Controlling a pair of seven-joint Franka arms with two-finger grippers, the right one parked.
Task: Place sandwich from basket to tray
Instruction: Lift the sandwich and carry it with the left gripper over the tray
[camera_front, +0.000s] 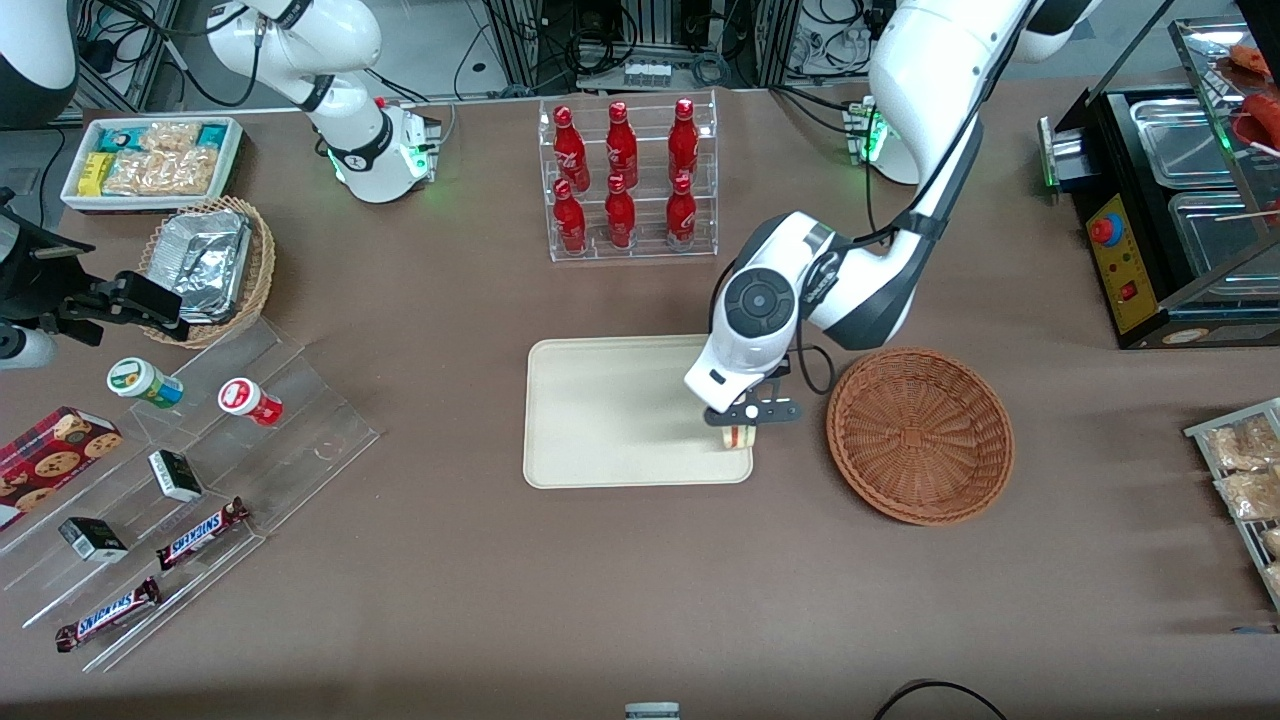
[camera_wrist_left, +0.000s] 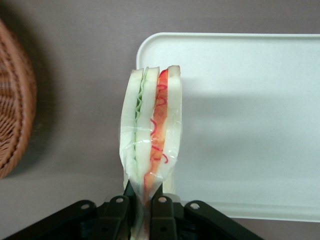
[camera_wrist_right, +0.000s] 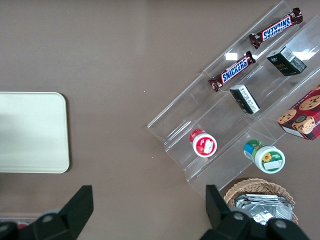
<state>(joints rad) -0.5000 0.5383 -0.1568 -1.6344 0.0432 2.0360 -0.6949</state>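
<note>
Sandwich (camera_wrist_left: 151, 130) pinched at its narrow end between the fingers (camera_wrist_left: 161, 210) of the left gripper (camera_front: 738, 428), cut edge showing green and red-orange filling between white bread, clear wrap around it. From the front view sandwich sits at the tray (camera_front: 600, 420) corner nearest the basket (camera_front: 920, 433) and the camera, over the tray's rim; whether it touches the tray cannot be told. Wrist view puts it over the tray's rounded corner, partly over bare table (camera_front: 560, 580). Gripper closed on the sandwich, hanging just above that corner with the arm's wrist over the tray edge. Reddish-brown basket lies just beside the tray toward the working arm's end, nothing in it. Farther from the camera than the tray stands a clear rack of red bottles (camera_front: 625, 175). Toward the parked arm's end: stepped acrylic display (camera_front: 200, 480) with Snickers bars (camera_front: 200, 533), small cups and boxes
</note>
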